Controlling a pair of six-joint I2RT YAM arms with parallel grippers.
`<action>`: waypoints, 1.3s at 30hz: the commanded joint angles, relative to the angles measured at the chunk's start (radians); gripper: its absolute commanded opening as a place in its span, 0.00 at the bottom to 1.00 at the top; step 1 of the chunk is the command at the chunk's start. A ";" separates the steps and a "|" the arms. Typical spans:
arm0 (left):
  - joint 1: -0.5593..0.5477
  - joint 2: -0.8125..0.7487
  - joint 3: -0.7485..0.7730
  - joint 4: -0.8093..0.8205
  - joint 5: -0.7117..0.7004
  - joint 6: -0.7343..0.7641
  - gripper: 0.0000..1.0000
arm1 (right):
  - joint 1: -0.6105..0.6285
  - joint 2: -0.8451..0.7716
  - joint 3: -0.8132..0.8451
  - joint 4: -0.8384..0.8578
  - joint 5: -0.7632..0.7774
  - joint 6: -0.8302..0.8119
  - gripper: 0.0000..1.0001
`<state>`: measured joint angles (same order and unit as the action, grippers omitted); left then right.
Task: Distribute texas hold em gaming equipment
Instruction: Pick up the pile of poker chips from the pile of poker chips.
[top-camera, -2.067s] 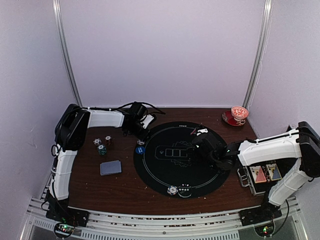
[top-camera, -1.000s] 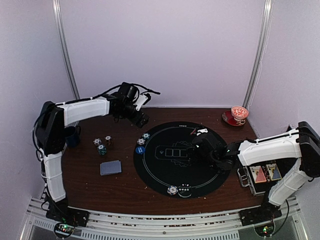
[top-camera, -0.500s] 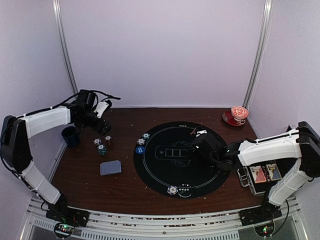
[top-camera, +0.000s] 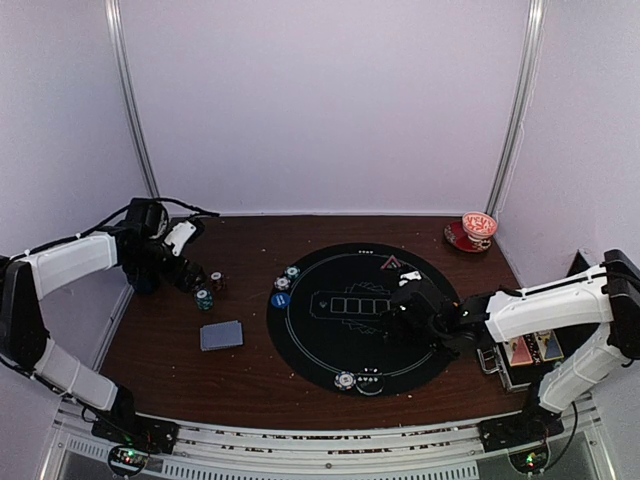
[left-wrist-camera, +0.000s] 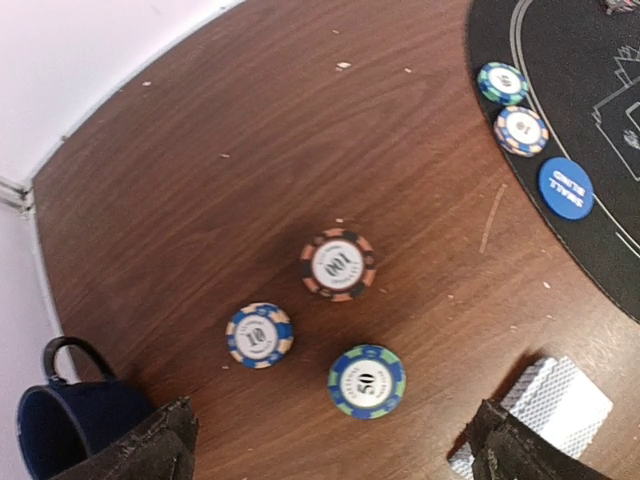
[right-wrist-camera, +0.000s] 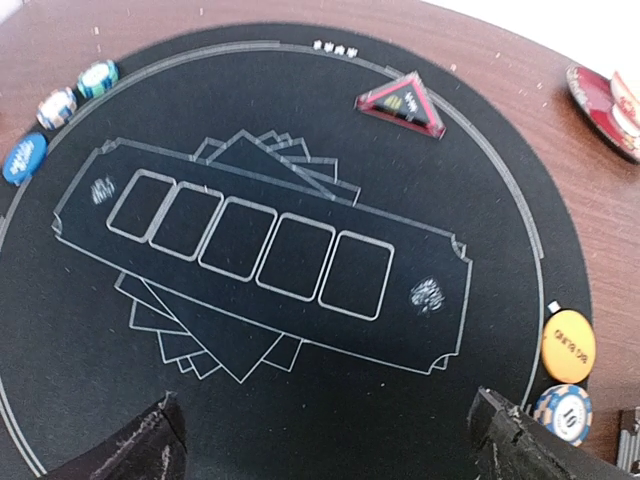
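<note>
Mug (left-wrist-camera: 70, 425): lower left of the left wrist view, beside the finger.
Left gripper (left-wrist-camera: 332, 452): spread, empty, over three chips (left-wrist-camera: 338, 265) on wood.
Cards (left-wrist-camera: 550, 405): lower right, face down.
Right gripper (right-wrist-camera: 325, 445): spread, empty, over black mat (right-wrist-camera: 330, 380).
Orange disc (right-wrist-camera: 568, 345): right edge of mat.

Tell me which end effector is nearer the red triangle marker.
Right. Right end effector: over the mat, near the red triangle marker. Left end effector: off the mat, above loose chips.
</note>
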<state>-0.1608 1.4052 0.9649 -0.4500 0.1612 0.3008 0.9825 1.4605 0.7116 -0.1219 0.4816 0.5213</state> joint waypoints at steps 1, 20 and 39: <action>0.006 0.046 -0.026 -0.014 0.090 0.029 0.98 | 0.006 -0.071 -0.023 0.012 0.060 -0.008 1.00; 0.006 0.230 0.016 0.058 0.081 0.012 0.86 | 0.006 -0.066 -0.030 0.027 0.064 -0.013 1.00; 0.008 0.275 0.022 0.100 0.045 -0.002 0.71 | 0.005 -0.055 -0.029 0.030 0.064 -0.013 1.00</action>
<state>-0.1604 1.6691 0.9726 -0.3889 0.2199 0.3054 0.9825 1.3956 0.6872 -0.0998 0.5213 0.5190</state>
